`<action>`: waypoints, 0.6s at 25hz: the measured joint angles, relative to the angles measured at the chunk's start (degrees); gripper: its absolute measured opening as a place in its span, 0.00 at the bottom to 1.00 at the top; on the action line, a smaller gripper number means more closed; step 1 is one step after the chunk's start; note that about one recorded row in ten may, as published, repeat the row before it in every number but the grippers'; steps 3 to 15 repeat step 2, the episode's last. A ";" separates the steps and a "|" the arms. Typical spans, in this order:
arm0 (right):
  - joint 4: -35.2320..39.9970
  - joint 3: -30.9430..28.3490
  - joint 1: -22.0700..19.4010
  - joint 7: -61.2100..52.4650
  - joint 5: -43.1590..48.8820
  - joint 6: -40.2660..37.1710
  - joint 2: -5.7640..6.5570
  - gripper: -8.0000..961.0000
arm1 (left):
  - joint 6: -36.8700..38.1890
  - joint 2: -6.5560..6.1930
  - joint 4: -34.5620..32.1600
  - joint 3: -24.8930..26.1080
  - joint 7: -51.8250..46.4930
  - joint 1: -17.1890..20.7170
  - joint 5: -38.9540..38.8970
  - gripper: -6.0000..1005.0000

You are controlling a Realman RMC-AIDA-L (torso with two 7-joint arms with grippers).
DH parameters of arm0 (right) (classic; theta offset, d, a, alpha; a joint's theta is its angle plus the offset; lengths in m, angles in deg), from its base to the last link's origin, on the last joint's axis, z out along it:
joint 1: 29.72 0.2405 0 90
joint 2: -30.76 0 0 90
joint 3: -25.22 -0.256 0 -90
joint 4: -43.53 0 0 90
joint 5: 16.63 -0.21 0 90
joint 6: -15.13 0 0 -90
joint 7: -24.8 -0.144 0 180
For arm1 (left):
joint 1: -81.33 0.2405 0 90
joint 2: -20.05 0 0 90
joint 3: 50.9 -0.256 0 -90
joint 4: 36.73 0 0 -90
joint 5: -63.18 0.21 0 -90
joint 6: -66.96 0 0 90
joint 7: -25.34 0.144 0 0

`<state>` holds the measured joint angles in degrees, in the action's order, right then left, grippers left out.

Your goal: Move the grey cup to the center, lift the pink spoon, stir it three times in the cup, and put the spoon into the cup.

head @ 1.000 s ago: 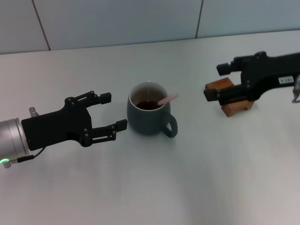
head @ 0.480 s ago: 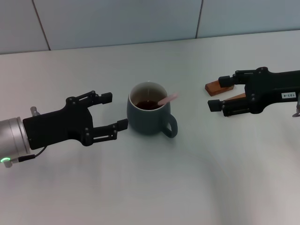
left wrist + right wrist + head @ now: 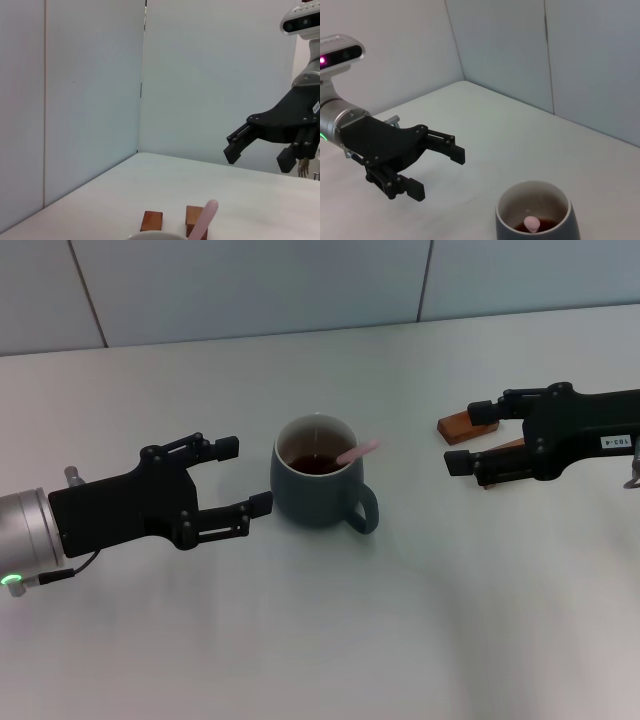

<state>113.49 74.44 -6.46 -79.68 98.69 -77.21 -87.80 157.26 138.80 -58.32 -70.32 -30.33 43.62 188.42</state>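
The grey cup (image 3: 320, 485) stands upright at the table's middle, handle toward the front right. It also shows in the right wrist view (image 3: 537, 215). The pink spoon (image 3: 357, 451) leans inside the cup, its pink handle over the right rim; its tip shows in the left wrist view (image 3: 205, 217). My left gripper (image 3: 243, 476) is open just left of the cup, not touching it. My right gripper (image 3: 469, 437) is open and empty, well right of the cup, above the wooden blocks.
Two brown wooden blocks (image 3: 467, 426) lie at the right, partly hidden under my right gripper; they show in the left wrist view (image 3: 151, 220). A grey tiled wall (image 3: 300, 285) runs behind the table.
My right gripper moved back toward the right and nearer, still above the wooden blocks, then stayed still. The left gripper, cup and spoon have not moved.
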 joint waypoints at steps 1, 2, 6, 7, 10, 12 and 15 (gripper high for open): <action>0.00 0.00 0.00 0.00 0.00 0.00 0.00 0.87 | 0.00 0.00 0.00 0.00 0.00 0.00 0.00 0.84; 0.00 0.00 -0.01 -0.02 0.00 0.00 0.00 0.87 | 0.00 0.00 0.00 0.00 0.00 0.00 0.00 0.84; 0.00 0.00 -0.01 -0.02 0.00 0.00 0.00 0.87 | 0.00 0.00 0.00 0.00 0.00 0.00 0.00 0.84; 0.00 0.00 -0.01 -0.02 0.00 0.00 0.00 0.87 | 0.00 0.00 0.00 0.00 0.00 0.00 0.00 0.84; 0.00 0.00 -0.01 -0.02 0.00 0.00 0.00 0.87 | 0.00 0.00 0.00 0.00 0.00 0.00 0.00 0.84; 0.00 0.00 -0.01 -0.02 0.00 0.00 0.00 0.87 | 0.00 0.00 0.00 0.00 0.00 0.00 0.00 0.84; 0.00 0.00 -0.01 -0.02 0.00 0.00 0.00 0.87 | 0.00 0.00 0.00 0.00 0.00 0.00 0.00 0.84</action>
